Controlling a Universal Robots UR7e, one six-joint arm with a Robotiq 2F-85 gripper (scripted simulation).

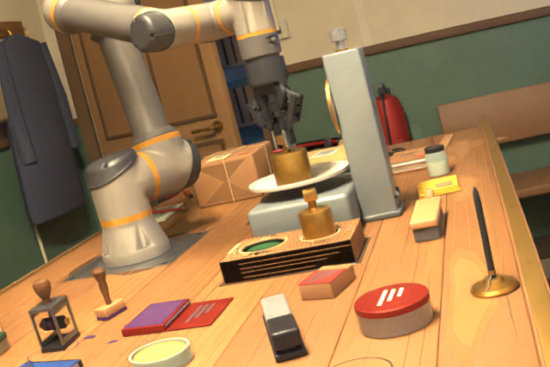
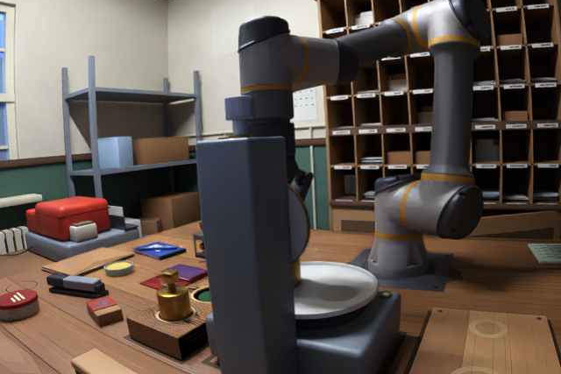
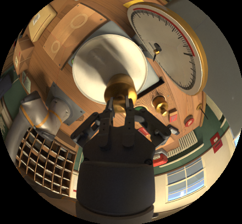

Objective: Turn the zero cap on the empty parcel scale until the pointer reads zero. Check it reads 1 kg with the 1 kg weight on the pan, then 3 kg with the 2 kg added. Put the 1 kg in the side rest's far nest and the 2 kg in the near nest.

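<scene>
The knob of the larger brass weight [image 1: 291, 165] is hidden between my fingers. This weight stands on the scale's white pan [image 1: 298, 178], at its edge nearest the side rest. The scale's grey column [image 2: 247, 243] hides most of it from the second side camera. The dial [image 3: 171, 48] faces the pan, and its pointer sits off the start of the marks. The zero cap [image 1: 338, 37] tops the column. The smaller brass weight [image 1: 316, 217] sits in one nest of the wooden side rest [image 1: 291, 251]. The other nest [image 1: 265, 245] shows green felt. My gripper [image 3: 119, 103] is closing around the larger weight's knob.
Behind the scale lie wrapped parcels [image 1: 231, 172], a red extinguisher [image 1: 392, 116] and a small jar [image 1: 436, 160]. In front of the rest lie a red-topped block [image 1: 326, 282], a round red tin [image 1: 393, 309], a stapler [image 1: 282, 327] and stamp pads [image 1: 177, 315]. A pen stand [image 1: 491, 281] is near the raised right edge.
</scene>
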